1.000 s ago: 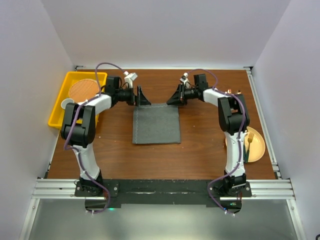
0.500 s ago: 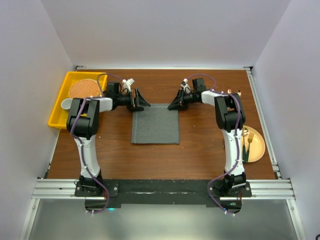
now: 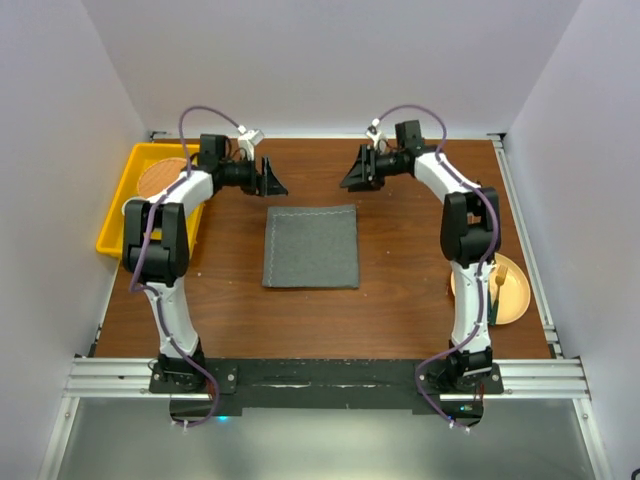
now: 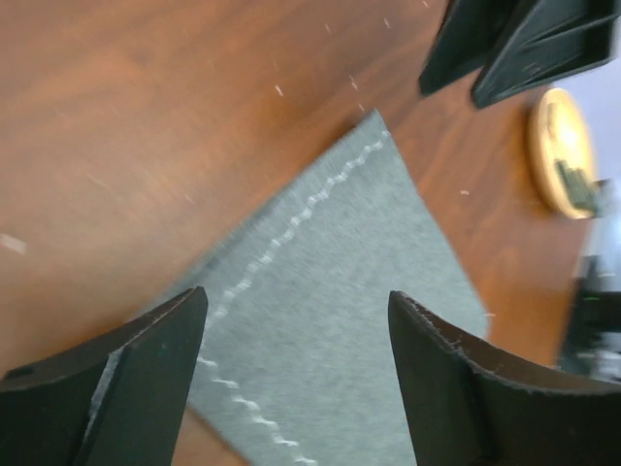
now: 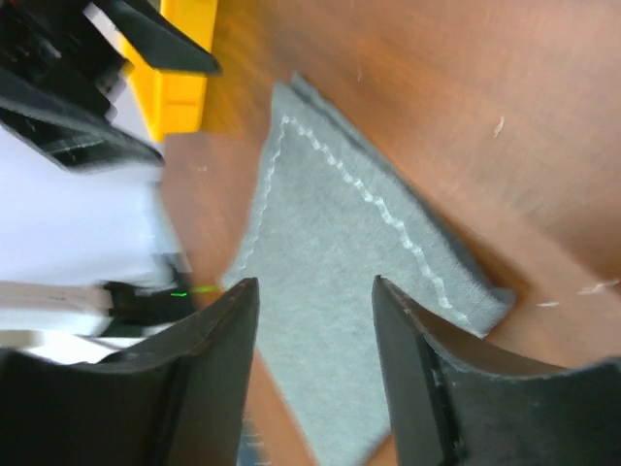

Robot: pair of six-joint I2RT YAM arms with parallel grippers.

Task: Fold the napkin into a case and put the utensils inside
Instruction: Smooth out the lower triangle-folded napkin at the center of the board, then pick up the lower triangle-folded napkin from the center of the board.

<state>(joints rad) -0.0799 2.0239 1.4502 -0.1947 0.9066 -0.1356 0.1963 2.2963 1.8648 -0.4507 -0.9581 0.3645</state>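
Now the left end effector [image 3: 269,178] hangs just beyond the far left corner of the napkin [image 3: 311,246], above the bare tabletop [image 3: 400,300]. Its two fingers [image 4: 146,388] stand wide apart, with nothing between them and nothing touching them; in the left wrist view only the grey cloth with its light stitched hem is seen below the gap. The right end effector [image 3: 356,172] hangs just beyond the far right corner of the napkin. Its jaws are also apart, though with a narrower gap, and they hold nothing. The two end effectors face each other, well apart, and neither touches the cloth. The napkin lies flat on the tabletop as a dark grey rectangle. The utensils [image 3: 496,290] lie well to the right of the napkin, on a round yellow-orange plate [image 3: 520,295]. A yellow tray [image 3: 118,222] stands well to the left of the napkin.
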